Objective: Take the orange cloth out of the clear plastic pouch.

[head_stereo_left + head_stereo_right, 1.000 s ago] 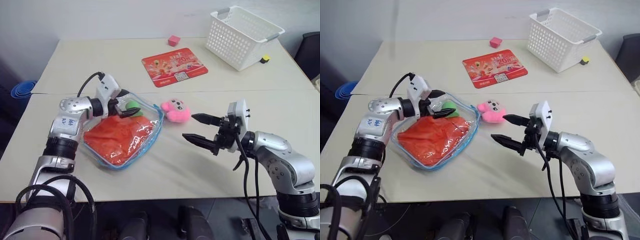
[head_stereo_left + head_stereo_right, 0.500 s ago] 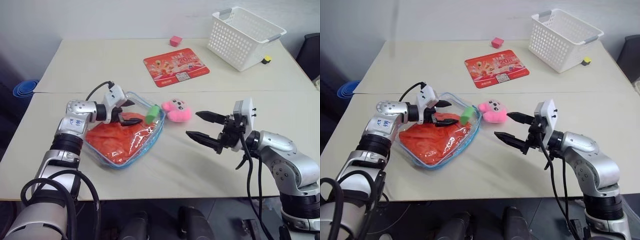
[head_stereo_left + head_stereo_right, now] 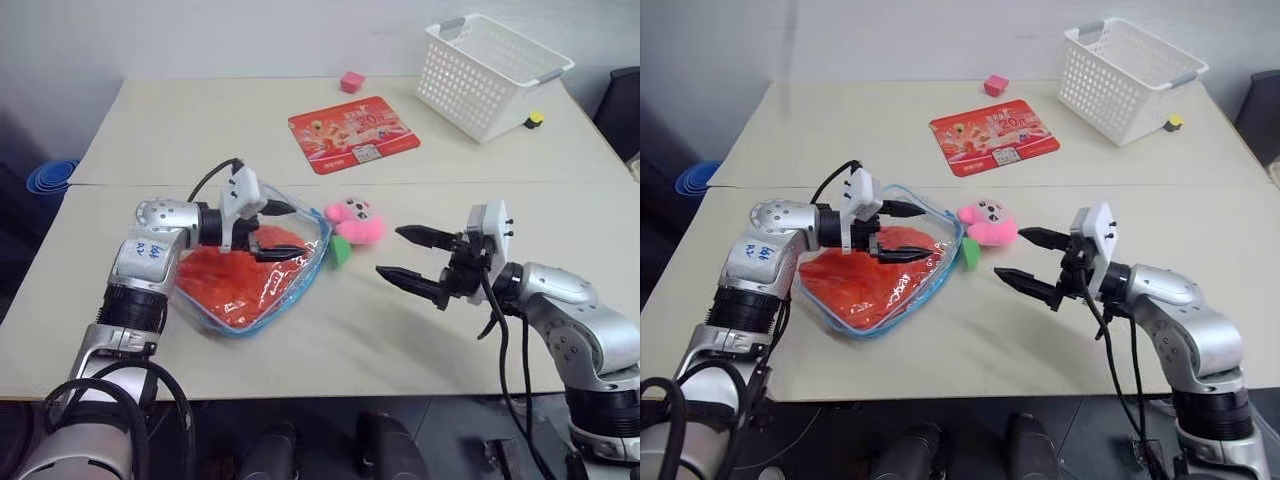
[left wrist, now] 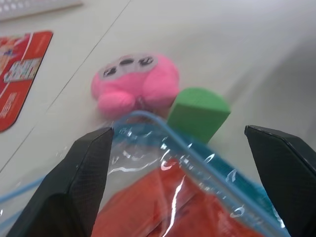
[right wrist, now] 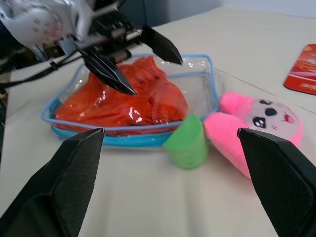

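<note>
The clear plastic pouch [image 3: 238, 328] with blue edging lies flat on the table's left half, and the wrinkly orange cloth [image 3: 228, 285] fills it. My left gripper [image 3: 292, 232] hovers open over the pouch's right end, one finger on each side of the rim and nothing gripped between them. In the left wrist view the pouch rim [image 4: 163, 129] and the cloth [image 4: 197, 210] lie between the fingers [image 4: 74, 187]. My right gripper [image 3: 392, 252] is open and empty, right of the pouch and pointing toward it. The right wrist view shows the cloth [image 5: 126, 98] inside the pouch [image 5: 74, 129].
A green block [image 3: 340, 250] sits on the table just outside the pouch's right end, next to a pink plush toy [image 3: 352, 220]. Farther back are a red printed mat [image 3: 352, 133], a small pink cube [image 3: 348, 81] and a white lattice basket [image 3: 490, 75].
My left gripper has swung right along the pouch to its right end. The green block has travelled from over the pouch onto the table beside the plush. The right gripper has hardly moved.
</note>
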Available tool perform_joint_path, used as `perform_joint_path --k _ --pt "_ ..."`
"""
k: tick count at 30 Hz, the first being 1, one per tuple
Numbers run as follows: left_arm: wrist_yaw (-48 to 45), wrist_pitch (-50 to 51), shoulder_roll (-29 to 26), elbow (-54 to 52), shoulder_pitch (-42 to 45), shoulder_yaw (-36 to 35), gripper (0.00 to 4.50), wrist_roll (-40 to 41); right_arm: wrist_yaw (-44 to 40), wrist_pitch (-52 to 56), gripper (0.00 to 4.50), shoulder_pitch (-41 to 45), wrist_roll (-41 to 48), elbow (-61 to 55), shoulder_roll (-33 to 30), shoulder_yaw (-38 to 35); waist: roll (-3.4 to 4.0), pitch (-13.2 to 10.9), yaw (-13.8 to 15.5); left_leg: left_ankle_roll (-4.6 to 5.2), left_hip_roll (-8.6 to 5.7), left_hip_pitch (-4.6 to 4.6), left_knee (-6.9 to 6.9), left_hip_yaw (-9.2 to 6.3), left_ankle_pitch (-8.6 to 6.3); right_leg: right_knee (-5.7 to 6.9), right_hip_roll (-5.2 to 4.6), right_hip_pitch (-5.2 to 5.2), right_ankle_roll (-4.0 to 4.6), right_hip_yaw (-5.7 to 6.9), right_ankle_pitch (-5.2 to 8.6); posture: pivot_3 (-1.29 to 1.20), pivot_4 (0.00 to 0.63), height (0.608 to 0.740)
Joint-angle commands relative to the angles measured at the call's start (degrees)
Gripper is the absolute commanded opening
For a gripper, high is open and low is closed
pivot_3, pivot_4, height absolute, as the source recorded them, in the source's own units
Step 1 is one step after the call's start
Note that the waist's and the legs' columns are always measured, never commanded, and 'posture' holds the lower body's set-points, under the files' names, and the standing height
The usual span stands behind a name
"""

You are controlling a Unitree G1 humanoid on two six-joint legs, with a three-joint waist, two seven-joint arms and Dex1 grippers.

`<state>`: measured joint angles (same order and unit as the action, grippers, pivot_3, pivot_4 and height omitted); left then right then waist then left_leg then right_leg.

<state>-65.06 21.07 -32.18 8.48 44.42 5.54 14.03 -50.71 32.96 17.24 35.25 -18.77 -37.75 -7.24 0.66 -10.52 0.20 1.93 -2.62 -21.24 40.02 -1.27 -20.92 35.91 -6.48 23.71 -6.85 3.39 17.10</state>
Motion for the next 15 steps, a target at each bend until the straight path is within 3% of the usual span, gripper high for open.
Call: perform_joint_path --k 1,5,10,15 --pt "0.55 3.77 -0.34 -9.14 -1.26 0.52 4.47 2.29 -0.57 -3.27 4.50 -1.93 -3.34 1.15 -2.37 -1.00 0.00 0.00 0.02 0.00 0.00 0.00 0.00 0.00 0.00 -0.01 0.01 0.00 0.00 -0.04 0.00 0.00 0.150 0.740" --pt "1.01 5.71 -2.76 -13.24 -3.58 -0.04 4.47 2.01 1.85 -1.25 4.50 -3.15 -3.26 0.64 -0.41 0.91 0.00 0.00 -0.30 0.00 0.01 0.01 -0.01 0.00 0.00 -0.01 0.03 0.00 0.00 -0.09 0.00 0.00 0.150 0.740" --pt "-1.90 5.57 -12.40 -19.15 -10.44 -3.28 4.47 2.66 10.59 6.71 4.50 -1.45 -0.81 -1.43 9.67 6.24 0.03 -0.02 -1.60 -0.17 0.30 0.18 -0.11 0.10 -0.02 0.04 0.24 0.08 0.06 -0.34 0.03 0.00 0.150 0.740" --pt "-2.22 9.28 -18.23 -23.76 -12.59 -8.53 4.47 6.82 18.33 9.14 4.50 3.55 -3.96 3.13 18.96 11.22 0.03 -0.02 -1.45 -0.18 0.20 0.08 -0.03 0.05 -0.01 0.06 0.15 0.12 0.06 -0.37 0.03 0.00 0.150 0.740"
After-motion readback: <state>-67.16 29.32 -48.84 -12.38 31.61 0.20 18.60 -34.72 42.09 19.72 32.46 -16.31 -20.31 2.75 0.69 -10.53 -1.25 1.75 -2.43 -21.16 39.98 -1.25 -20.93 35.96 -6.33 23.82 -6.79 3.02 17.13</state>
